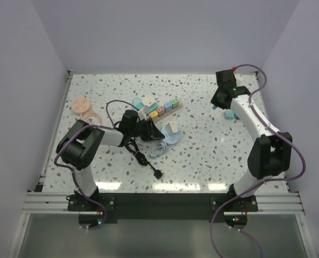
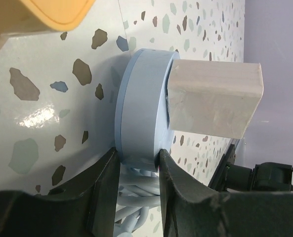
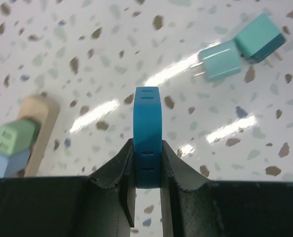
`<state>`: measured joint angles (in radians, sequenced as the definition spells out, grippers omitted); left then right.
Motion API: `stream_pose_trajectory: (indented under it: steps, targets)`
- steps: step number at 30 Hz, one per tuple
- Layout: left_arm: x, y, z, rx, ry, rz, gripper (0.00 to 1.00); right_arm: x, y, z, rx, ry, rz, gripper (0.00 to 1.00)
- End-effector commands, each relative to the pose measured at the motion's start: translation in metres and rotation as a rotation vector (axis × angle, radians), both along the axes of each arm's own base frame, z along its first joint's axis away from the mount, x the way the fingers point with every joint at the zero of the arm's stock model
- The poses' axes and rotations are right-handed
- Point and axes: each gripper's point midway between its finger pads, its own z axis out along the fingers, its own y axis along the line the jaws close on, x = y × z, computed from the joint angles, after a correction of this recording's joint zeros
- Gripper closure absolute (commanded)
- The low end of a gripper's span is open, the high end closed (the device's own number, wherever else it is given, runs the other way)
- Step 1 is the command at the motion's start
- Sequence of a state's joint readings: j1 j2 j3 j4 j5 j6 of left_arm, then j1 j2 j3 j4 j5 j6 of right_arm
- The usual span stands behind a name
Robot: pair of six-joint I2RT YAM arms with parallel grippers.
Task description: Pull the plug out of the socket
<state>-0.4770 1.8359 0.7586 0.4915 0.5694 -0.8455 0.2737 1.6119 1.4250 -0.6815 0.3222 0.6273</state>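
The socket [image 3: 39, 114], a light blue disc with a cable, is at the centre of the top view, with a pale grey plug standing on it. In the right wrist view a green block [image 3: 15, 138] and a blue block [image 3: 5, 163] sit on a pale wooden strip at the left edge.

Two teal plugs [image 3: 240, 52] lie loose on the tabletop [image 3: 87, 49] at upper right of that view, prongs bare and well apart from the socket; I judge these to be already off.

The right fingers [image 3: 114, 170] are clenched on a flat deep-blue slotted piece [image 3: 147, 116], held edge-on over the tabletop at the right of the top view; it may be a pulled plug, though I cannot tell for sure.

The left fingers [image 2: 104, 182], at centre-left of the top view, are clamped across the rim of the light blue disc [image 2: 136, 98]; the pale grey plug [image 2: 213, 96] stands out of the disc's face, and a coil of light blue cable [image 2: 136, 217] shows behind it. A yellow block [image 2: 52, 15] fills the upper left corner of that view. Whether the disc rests on the tabletop or is lifted I cannot tell.

By my reading the task is partway: a few pieces are out and both arms are loaded; the pale grey plug on the socket is yet to be pulled.
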Motion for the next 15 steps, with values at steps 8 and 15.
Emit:
stream_pose_trajectory:
  steps: [8,15]
  targets:
    - [0.008,0.004,0.027,0.065,-0.075,-0.035,1.00,0.111,-0.124,-0.049,0.217,-0.188,-0.443,1.00]
    - [0.007,0.005,0.025,0.083,-0.063,-0.040,1.00,0.151,-0.151,-0.077,0.266,-0.217,-0.550,1.00]
